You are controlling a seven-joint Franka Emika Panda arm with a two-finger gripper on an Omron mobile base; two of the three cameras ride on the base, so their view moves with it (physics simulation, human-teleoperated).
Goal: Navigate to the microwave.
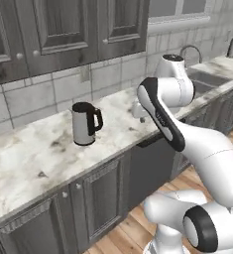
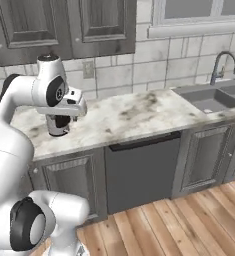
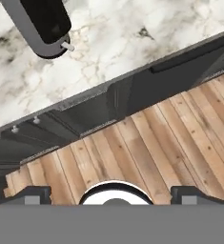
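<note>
A marble-patterned countertop (image 1: 48,149) runs along a grey tiled wall, with dark grey panelled upper cabinets (image 1: 63,30) above it and matching lower cabinets (image 1: 95,203) beneath, over a wood plank floor (image 2: 189,225). The gripper (image 3: 111,194) hangs out over the counter's front edge, looking straight down at the floor and cabinet fronts; its two dark finger tips (image 3: 32,194) sit wide apart at the bottom of the hand view with nothing between them, so it holds nothing. In the left base view the hand itself is mostly hidden behind the arm's forearm.

A steel kettle (image 1: 85,123) with a black handle stands upright on the counter, just beyond the gripper and off to one side; in the hand view its lower part shows at the upper left corner. Under the counter near the gripper is a flat dark dishwasher front (image 2: 141,170). Farther along the counter, well away from the gripper, a sink (image 2: 209,100) is set into the marble with a curved faucet (image 2: 224,62) behind it, below a window sill (image 2: 194,27). The microwave cannot be found in any of these views.
</note>
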